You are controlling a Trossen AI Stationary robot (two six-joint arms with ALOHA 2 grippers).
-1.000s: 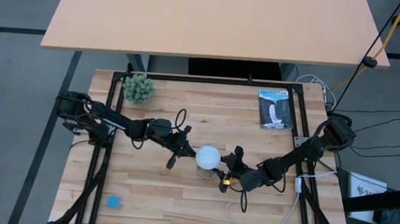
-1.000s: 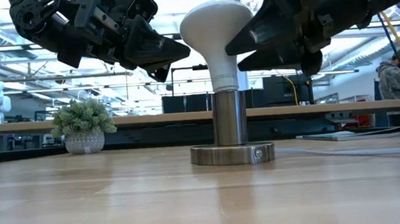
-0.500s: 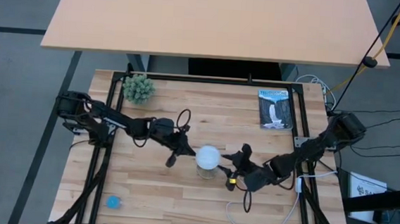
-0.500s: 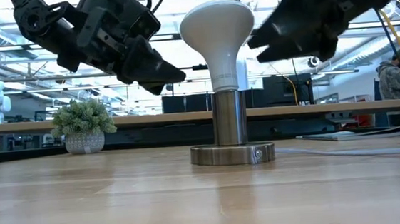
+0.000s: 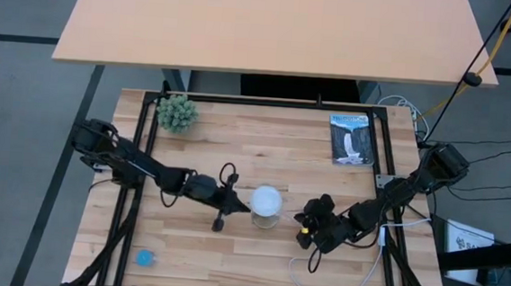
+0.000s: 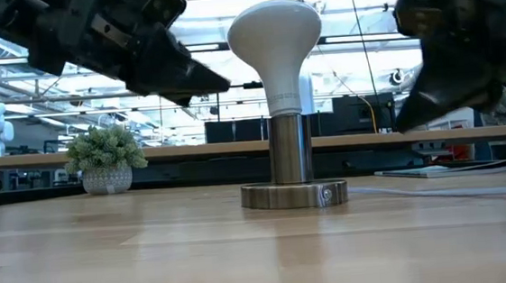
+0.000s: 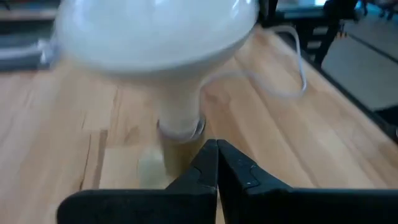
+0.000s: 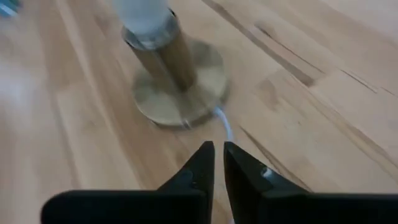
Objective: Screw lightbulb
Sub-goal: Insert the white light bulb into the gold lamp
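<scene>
Closest to you in the low view, the wooden table (image 6: pixel 154 258) runs bare up to the round silvery socket base (image 6: pixel 294 194), which sits flat on the boards with its metal column rising upright. The lightbulb (image 6: pixel 275 40) stands in the top of that column, its narrow neck down in the socket and its white globe uppermost; from above you see it as a white disc (image 5: pixel 266 200) near the middle of the table. Neither arm touches it. Your left gripper (image 5: pixel 221 214) hangs just beside the bulb on its left, and the left wrist view shows its two dark fingers (image 7: pixel 202 171) pressed together with nothing between them, pointing at the bulb's neck. Your right gripper (image 5: pixel 307 226) sits near the bulb on the other side, a little farther off, and its fingers (image 8: pixel 200 163) are likewise closed and empty, aimed toward the socket base and the white cord (image 8: pixel 225 127) leaving it. Farther back, a small potted plant (image 5: pixel 176 112) stands at the far left corner and a booklet (image 5: pixel 352 139) lies at the far right.
</scene>
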